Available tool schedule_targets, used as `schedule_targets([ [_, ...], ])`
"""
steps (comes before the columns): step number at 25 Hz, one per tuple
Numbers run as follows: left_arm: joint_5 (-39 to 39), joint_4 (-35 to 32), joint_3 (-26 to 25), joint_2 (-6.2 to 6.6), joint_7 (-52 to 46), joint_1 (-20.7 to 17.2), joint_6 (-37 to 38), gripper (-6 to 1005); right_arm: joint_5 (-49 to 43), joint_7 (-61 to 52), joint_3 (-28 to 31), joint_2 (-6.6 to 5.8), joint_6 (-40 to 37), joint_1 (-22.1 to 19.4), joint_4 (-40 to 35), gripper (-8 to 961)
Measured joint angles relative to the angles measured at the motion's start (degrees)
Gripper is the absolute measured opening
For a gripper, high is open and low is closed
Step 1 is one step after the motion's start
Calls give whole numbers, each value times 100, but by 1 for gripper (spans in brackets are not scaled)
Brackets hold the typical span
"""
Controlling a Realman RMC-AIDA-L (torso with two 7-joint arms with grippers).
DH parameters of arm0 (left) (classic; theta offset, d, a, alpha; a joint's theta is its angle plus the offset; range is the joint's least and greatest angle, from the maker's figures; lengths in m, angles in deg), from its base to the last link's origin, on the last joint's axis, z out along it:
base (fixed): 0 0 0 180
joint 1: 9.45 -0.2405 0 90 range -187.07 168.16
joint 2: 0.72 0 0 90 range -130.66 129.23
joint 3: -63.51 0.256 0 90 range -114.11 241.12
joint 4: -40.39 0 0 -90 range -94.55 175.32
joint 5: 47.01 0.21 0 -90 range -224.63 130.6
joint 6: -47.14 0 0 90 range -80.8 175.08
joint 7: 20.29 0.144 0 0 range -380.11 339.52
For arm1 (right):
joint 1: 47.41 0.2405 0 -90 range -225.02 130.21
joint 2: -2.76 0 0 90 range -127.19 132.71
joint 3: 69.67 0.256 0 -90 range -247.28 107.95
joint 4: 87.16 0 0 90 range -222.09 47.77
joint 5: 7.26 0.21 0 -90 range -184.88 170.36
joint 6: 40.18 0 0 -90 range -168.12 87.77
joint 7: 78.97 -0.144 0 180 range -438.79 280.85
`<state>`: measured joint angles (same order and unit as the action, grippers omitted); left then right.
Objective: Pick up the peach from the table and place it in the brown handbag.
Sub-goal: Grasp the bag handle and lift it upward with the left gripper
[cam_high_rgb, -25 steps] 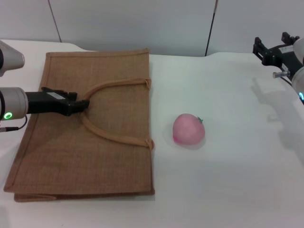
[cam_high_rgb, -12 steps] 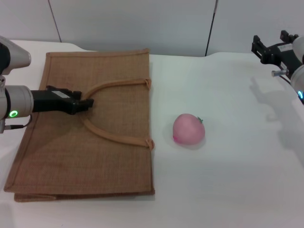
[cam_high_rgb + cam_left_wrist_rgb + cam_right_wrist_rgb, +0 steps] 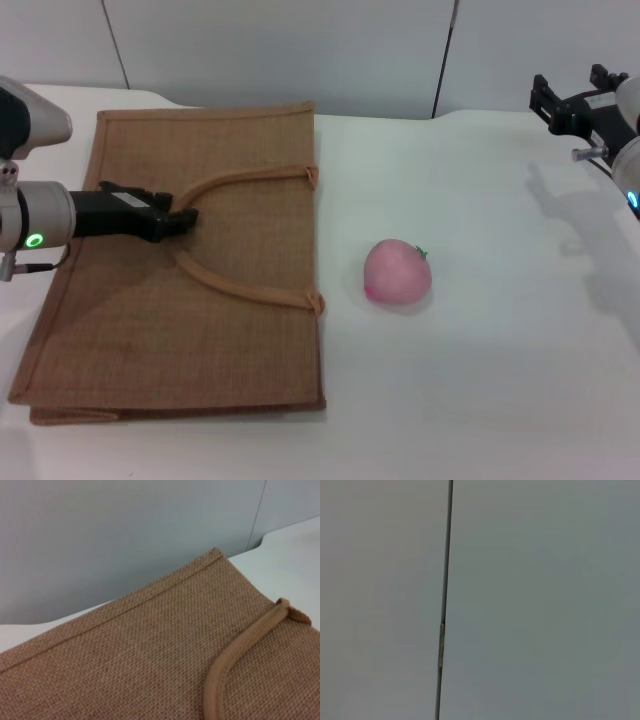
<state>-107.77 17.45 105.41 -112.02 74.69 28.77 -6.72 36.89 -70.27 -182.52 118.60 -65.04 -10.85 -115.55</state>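
The pink peach lies on the white table, a little right of the brown handbag. The handbag lies flat at the left, its arched handles on top. My left gripper is low over the bag, its tip at the bend of the handles, far left of the peach. The left wrist view shows the woven bag and a stretch of a handle close up. My right gripper is open and empty, held above the table's far right corner. The right wrist view shows only a wall.
A grey panelled wall stands behind the table. The table's back edge curves just behind the bag and the right gripper. Bare tabletop lies around and in front of the peach.
My left gripper has slid a little to the right along the bag, up to the bend of the handles. The peach and the right arm have not moved.
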Motion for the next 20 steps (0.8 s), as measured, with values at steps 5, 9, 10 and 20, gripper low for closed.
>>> schedule_targets([
  [5,97,0,0,-58,5,38,177,434,-1,0,0,0,0,6,0,717],
  [9,196,0,-2,-121,11,71,317,428,0,0,0,0,10,13,0,712],
  [10,208,0,-14,-142,9,79,362,426,1,0,0,0,28,15,0,711],
  [20,168,-171,-59,-294,11,91,525,193,-4,0,0,-8,125,40,-9,700],
])
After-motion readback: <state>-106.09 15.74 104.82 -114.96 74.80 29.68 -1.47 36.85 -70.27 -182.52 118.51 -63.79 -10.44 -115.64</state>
